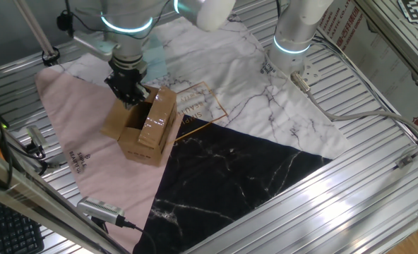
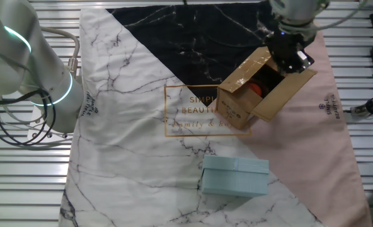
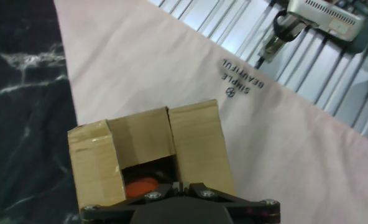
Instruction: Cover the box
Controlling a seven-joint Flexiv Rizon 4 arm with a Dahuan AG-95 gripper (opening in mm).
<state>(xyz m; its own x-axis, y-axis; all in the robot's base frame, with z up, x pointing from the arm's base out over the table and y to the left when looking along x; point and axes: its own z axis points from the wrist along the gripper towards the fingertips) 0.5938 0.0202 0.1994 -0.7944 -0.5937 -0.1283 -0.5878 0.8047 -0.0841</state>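
Observation:
The box (image 1: 149, 123) is a small brown carton with taped flaps, standing on the pink part of the cloth. It also shows in the other fixed view (image 2: 256, 94) and the hand view (image 3: 153, 146). Its top is partly open, with one flap raised on the side toward the black cloth and one flap lying outward. An orange object (image 2: 256, 88) lies inside and shows in the hand view (image 3: 140, 185). My gripper (image 1: 128, 90) hovers at the box's open top edge, with its fingers together and nothing seen between them. It also shows in the other fixed view (image 2: 290, 55) and the hand view (image 3: 184, 185).
A light blue box (image 2: 235, 176) lies on the white marble cloth. A second arm's base (image 1: 294, 35) stands at the back of the table. A silver camera with a cable (image 1: 99, 208) is mounted at the slatted table edge; it shows in the hand view (image 3: 324, 15).

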